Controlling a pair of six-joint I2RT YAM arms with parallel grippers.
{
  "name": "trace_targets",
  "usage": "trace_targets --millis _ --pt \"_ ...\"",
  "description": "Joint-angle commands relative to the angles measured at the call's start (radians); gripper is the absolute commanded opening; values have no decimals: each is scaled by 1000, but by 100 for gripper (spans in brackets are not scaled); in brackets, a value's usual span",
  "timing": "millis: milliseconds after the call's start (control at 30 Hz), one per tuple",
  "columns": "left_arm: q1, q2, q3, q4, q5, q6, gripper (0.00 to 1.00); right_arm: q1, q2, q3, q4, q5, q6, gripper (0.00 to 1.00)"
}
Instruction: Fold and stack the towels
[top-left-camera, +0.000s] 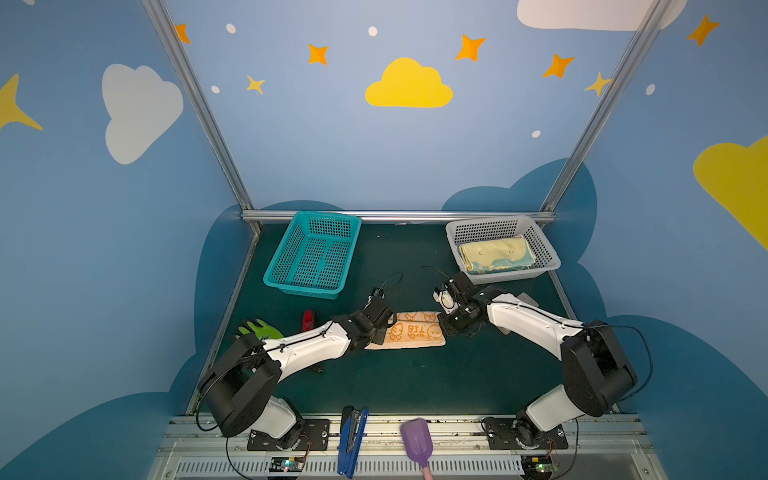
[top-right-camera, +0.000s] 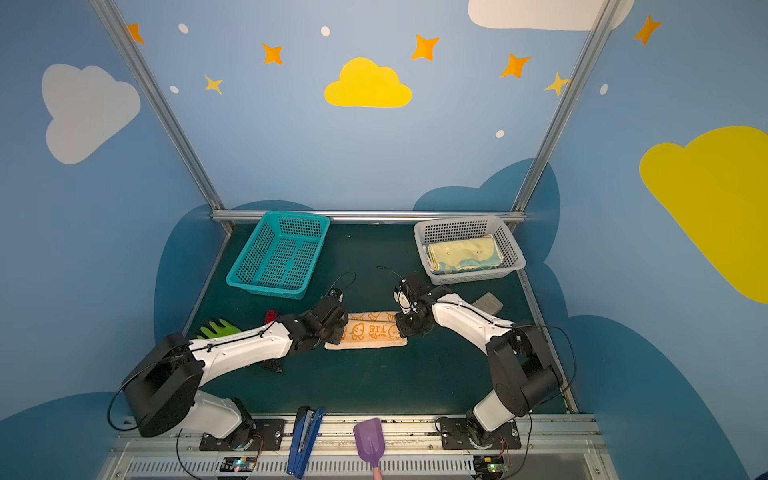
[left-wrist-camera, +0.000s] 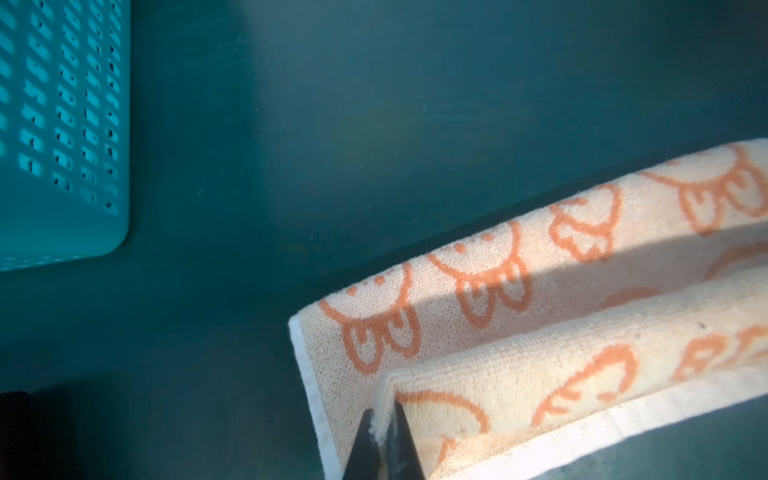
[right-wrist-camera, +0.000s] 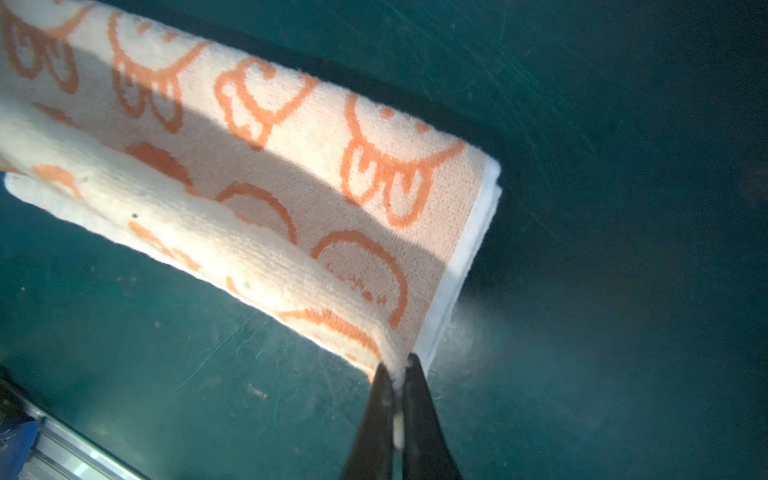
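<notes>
The orange rabbit towel (top-left-camera: 415, 330) lies lower-middle in a top view, long axis running left to right, with the left gripper (left-wrist-camera: 384, 432) and right gripper (right-wrist-camera: 399, 386) each pinched tight on a lifted corner, one at either end.

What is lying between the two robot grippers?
The cream towel with orange rabbits lies between them, seen in both top views. The left gripper and the right gripper each pinch one end.

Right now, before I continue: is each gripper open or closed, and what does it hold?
The left gripper is closed, pinching one corner of the towel.
The right gripper is closed, pinching a corner at the towel's opposite end.
</notes>
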Motion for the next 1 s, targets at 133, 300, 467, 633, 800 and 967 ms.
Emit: trace_targets --millis 133,300,467,633,800,967 --pt "-40 -25 -50 -22 -37 -57 33 24 -16 -48 17 -12 72 22" --pt "-70 -115 -111 -25 -63 -73 46 28 -111 -127 55 -14 123 36" --pt "-86 -252 -209 24 -81 -95 56 30 -239 -196 73 15 182 41" --pt "-86 -388 -274 55 -95 -107 62 30 -306 -205 64 30 198 44" --pt "-85 -404 -262 80 -102 -95 66 30 -272 -167 74 11 224 44" --pt "-82 -265 -143 14 -37 -95 67 26 -189 -119 91 -16 250 51"
